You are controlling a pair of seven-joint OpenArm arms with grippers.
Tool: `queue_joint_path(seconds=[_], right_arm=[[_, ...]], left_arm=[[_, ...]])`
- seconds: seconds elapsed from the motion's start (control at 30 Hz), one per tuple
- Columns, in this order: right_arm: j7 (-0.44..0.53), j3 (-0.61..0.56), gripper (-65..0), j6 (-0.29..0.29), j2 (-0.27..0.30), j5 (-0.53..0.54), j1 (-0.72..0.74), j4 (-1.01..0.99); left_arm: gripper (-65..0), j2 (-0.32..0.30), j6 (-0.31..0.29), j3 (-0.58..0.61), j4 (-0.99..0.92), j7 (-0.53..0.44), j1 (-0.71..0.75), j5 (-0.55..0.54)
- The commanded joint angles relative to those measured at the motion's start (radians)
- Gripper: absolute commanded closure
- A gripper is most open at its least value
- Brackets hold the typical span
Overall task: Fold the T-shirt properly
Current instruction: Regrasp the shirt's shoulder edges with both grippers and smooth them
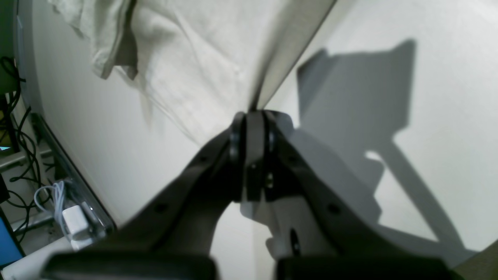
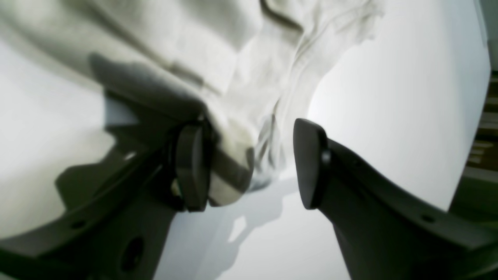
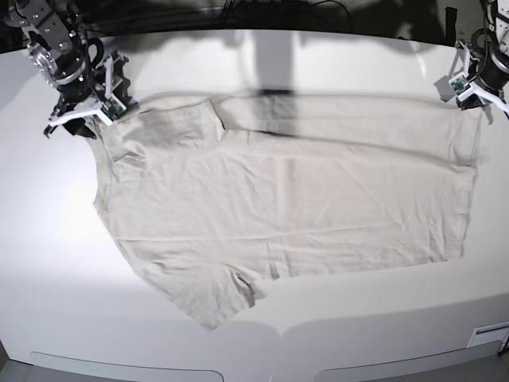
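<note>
1. Left gripper (image 1: 253, 116) is clamped tight, jaws together, pinching an edge of the pale beige, thin wrinkled T-shirt (image 3: 286, 199) that fans out from its tips.
2. Right gripper (image 2: 249, 163) is spread wide; a bunched bit of shirt fabric sits between the jaws, touching one pad (image 2: 190, 167), clear of the other.
3. In the base view the shirt lies spread out flat across the white desk (image 3: 358, 318), one gripper at each far corner.
4. Off the desk edge: dark cables (image 1: 15, 116) and a white charger (image 1: 76, 221).
</note>
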Motion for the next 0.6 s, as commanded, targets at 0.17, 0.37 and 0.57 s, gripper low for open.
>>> queue_joint_path(seconds=[0.17, 0.37, 0.57], right_arm=[[-0.081, -0.026, -18.0, 0.019, -0.032, 0.013, 0.041, -0.008], [-0.18, -0.026, 0.0, -0.067, -0.03, 0.029, 0.039, -0.008], [-0.192, -0.023, 0.0, -0.079, -0.004, 0.028, -0.017, 0.06]], left_arm=[[0.0, -0.004, -0.055, 0.005, -0.011, 0.026, 0.019, 0.025], [0.0, -0.004, -0.055, 0.005, -0.011, 0.047, 0.023, 0.025], [0.0, -0.022, -0.053, 0.002, -0.011, 0.201, 0.056, -0.059]])
